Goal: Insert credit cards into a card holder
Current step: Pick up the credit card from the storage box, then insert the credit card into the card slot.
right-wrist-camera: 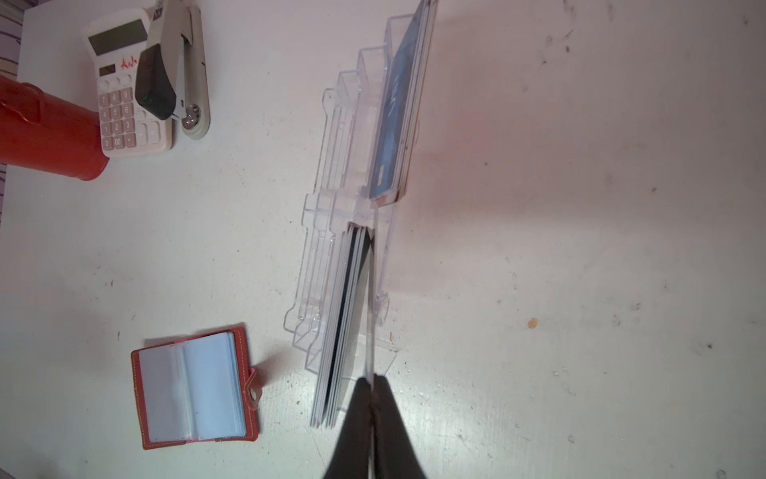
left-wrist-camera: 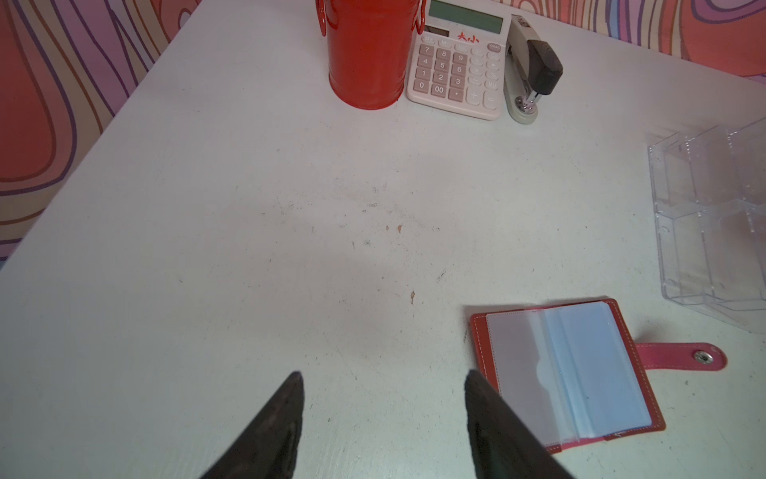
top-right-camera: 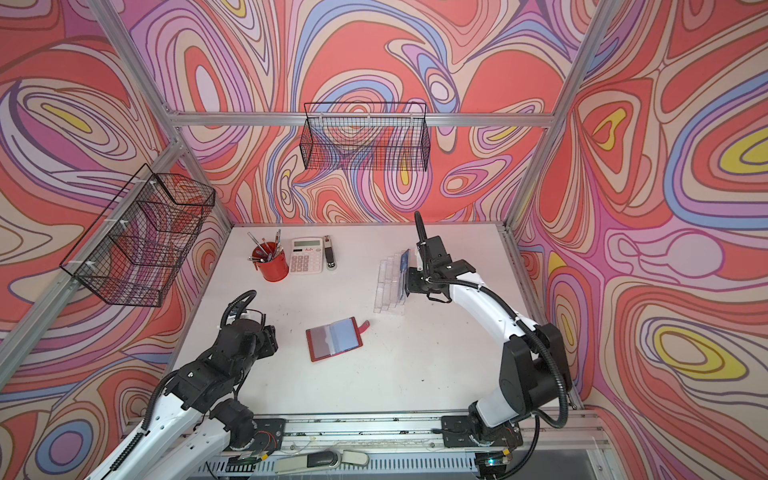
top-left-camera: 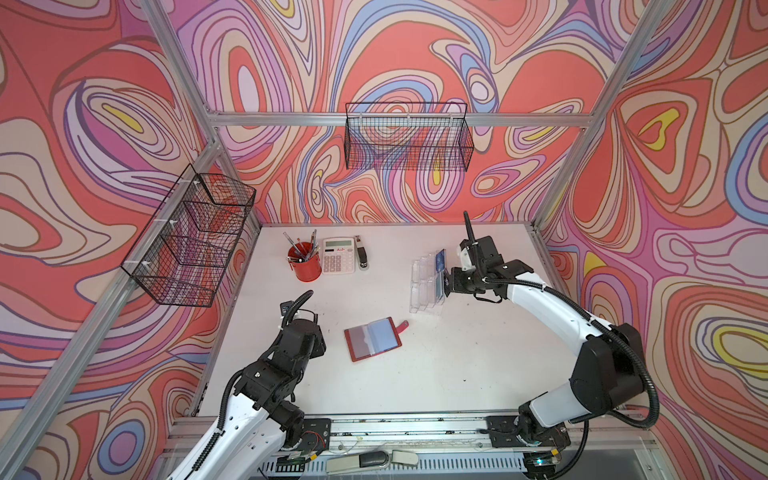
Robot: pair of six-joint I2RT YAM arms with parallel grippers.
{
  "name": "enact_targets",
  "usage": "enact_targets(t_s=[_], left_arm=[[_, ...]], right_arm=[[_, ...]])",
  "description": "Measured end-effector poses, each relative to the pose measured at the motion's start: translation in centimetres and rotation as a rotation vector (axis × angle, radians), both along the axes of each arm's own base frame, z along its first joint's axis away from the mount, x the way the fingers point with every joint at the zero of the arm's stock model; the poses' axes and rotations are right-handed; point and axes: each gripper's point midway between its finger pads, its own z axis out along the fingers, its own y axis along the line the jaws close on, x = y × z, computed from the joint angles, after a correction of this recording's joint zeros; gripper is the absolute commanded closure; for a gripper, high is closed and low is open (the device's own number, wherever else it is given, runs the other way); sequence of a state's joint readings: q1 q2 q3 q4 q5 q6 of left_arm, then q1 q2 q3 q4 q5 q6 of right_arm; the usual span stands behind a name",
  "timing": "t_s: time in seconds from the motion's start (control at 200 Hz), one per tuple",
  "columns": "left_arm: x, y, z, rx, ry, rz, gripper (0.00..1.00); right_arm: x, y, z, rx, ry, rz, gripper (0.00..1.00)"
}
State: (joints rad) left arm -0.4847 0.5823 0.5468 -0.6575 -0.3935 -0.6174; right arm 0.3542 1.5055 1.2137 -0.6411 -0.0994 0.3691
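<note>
While your right fingers (right-wrist-camera: 354, 423) pinch one credit card (right-wrist-camera: 370, 315) in the clear stand (right-wrist-camera: 348, 124) and left fingers (left-wrist-camera: 286, 414) hang wide, lift it straight out, then carry it toward 7 o'clock to the open card holder (top-left-camera: 372, 338) on the table (top-left-camera: 415, 374).

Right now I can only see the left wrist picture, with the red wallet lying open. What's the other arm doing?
Observer: The right gripper is shut on one card at the clear stand.
Operator: Are more cards there?
Observer: Yes, a stack of cards stands in the stand right next to the held one.
Operator: What's inside the red cup? Its top is cut off for me.
Observer: It holds pens; both top views show them sticking out.
</note>
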Motion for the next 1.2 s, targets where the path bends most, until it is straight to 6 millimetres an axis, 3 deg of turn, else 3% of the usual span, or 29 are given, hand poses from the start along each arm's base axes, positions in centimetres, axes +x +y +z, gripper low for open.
enact_targets(t_s=[0.245,0.31,0.371,0.491,0.596,0.671,0.766,1.062,1.197], left_arm=[[-0.6,-0.7,0.7,-0.114,-0.028,0.004,0.28],[-0.8,-1.0,0.9,-0.157,-0.036,0.004,0.26],[-0.8,-1.3,1.1,-0.191,-0.043,0.007,0.23],[-0.9,-1.7,0.5,-0.25,-0.042,0.02,0.21],[-1.4,-2.1,-1.3,-0.273,0.006,0.02,0.21],[-1.5,-2.4,-1.9,-0.287,0.029,0.011,0.21],[-1.6,-3.1,-2.1,-0.304,0.051,-0.011,0.23],[-1.9,-6.0,-5.7,-0.349,0.207,-0.115,0.31],[-1.8,-6.9,-6.9,-0.354,0.27,-0.136,0.32]], right_arm=[[-1.9,-1.0,6.2,0.081,-0.206,-0.041,1.0],[-3.0,-0.2,6.9,0.11,-0.246,-0.031,1.0],[-4.1,1.7,6.9,0.133,-0.271,0.006,1.0],[-6.7,6.9,4.7,0.193,-0.261,0.115,1.0],[-8.0,8.7,0.7,0.196,-0.203,0.136,1.0],[-7.9,8.1,-1.8,0.165,-0.174,0.095,1.0],[-7.6,7.1,-3.3,0.124,-0.167,0.039,1.0],[-5.7,4.4,-3.9,0.027,-0.225,-0.097,1.0],[-4.5,1.9,-4.1,0.023,-0.239,-0.169,1.0]])
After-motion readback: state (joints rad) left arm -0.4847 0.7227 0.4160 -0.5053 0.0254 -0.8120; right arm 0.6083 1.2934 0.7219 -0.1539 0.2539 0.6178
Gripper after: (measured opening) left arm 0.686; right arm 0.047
